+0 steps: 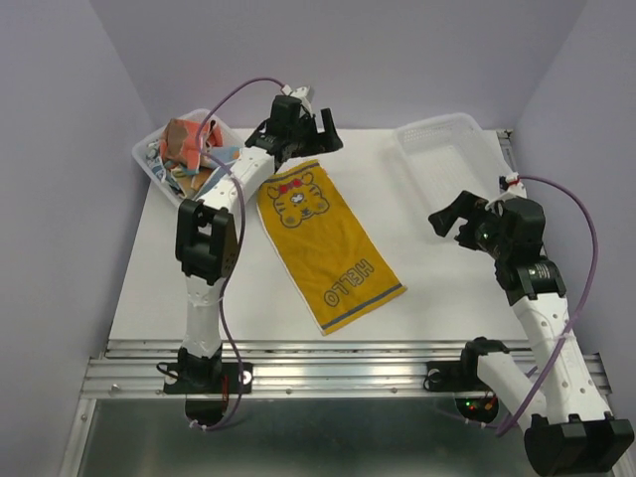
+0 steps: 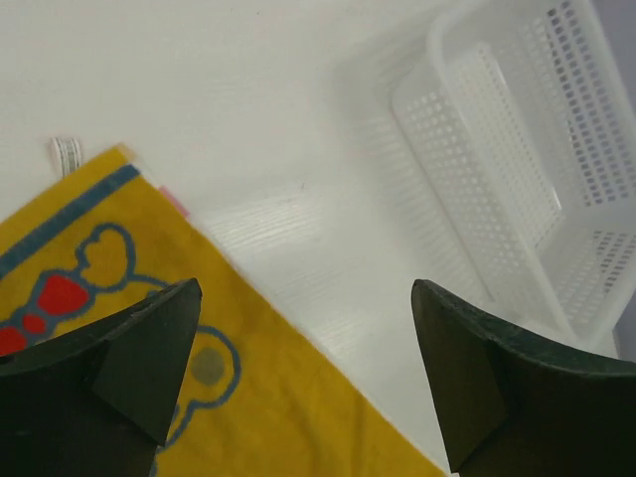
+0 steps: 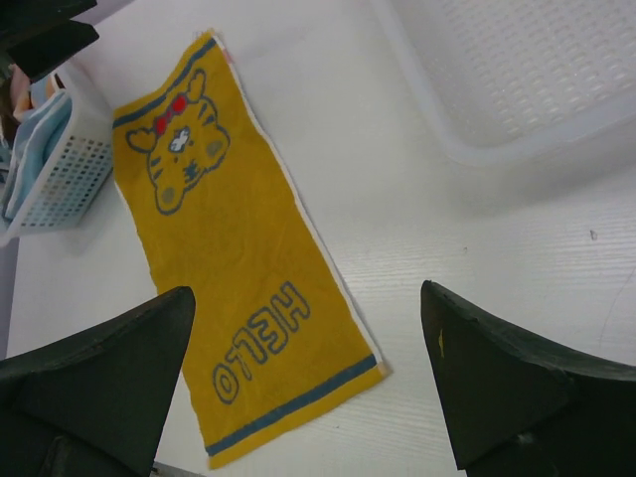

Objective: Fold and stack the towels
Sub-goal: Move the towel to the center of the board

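A yellow towel (image 1: 323,238) with a tiger face and the word HELLO lies flat and unfolded, running diagonally across the middle of the white table (image 1: 437,288). My left gripper (image 1: 306,123) hovers open over the towel's far end, and in its wrist view that gripper (image 2: 306,288) has nothing between its fingers above the yellow towel's (image 2: 288,407) edge. Open and empty, my right gripper (image 1: 455,221) hangs to the right of the towel. Its own view shows the right gripper (image 3: 306,291) above the HELLO end of the towel (image 3: 229,258). More towels (image 1: 187,147) lie crumpled in the left basket.
A clear plastic basket (image 1: 146,159) at the back left holds the crumpled cloths. A second clear basket (image 1: 447,134) stands at the back right with nothing visible in it. Purple walls close in both sides, and a metal rail (image 1: 338,353) runs along the near edge.
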`<control>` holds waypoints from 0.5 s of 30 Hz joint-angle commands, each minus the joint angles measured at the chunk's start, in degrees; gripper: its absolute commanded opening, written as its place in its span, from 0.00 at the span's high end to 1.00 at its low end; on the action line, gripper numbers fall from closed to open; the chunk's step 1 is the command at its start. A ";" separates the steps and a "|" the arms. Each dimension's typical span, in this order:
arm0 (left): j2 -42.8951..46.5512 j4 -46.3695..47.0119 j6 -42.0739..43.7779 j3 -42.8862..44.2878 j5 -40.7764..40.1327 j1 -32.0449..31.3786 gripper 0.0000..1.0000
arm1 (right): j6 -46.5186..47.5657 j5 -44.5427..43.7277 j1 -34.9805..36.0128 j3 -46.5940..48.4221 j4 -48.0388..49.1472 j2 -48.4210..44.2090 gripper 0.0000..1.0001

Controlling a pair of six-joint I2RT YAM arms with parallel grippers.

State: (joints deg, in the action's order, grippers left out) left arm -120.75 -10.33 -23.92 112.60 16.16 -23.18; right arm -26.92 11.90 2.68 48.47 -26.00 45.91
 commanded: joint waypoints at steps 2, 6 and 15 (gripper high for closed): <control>13.68 1.53 3.27 -5.93 -3.49 -1.95 0.01 | 1.69 4.09 1.62 -2.15 0.95 1.80 0.00; 26.33 7.24 0.55 -26.51 -9.65 -4.94 0.01 | 0.55 -1.60 10.39 -3.82 0.60 5.76 0.00; 53.76 14.72 -13.15 -69.30 -20.99 -20.57 0.01 | -6.39 -18.93 23.51 -7.51 -2.12 14.99 0.00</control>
State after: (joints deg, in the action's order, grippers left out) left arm -68.53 2.63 -30.37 54.74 1.04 -39.48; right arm -30.41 0.73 25.47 43.33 -26.63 59.35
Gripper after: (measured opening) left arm 0.986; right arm 0.999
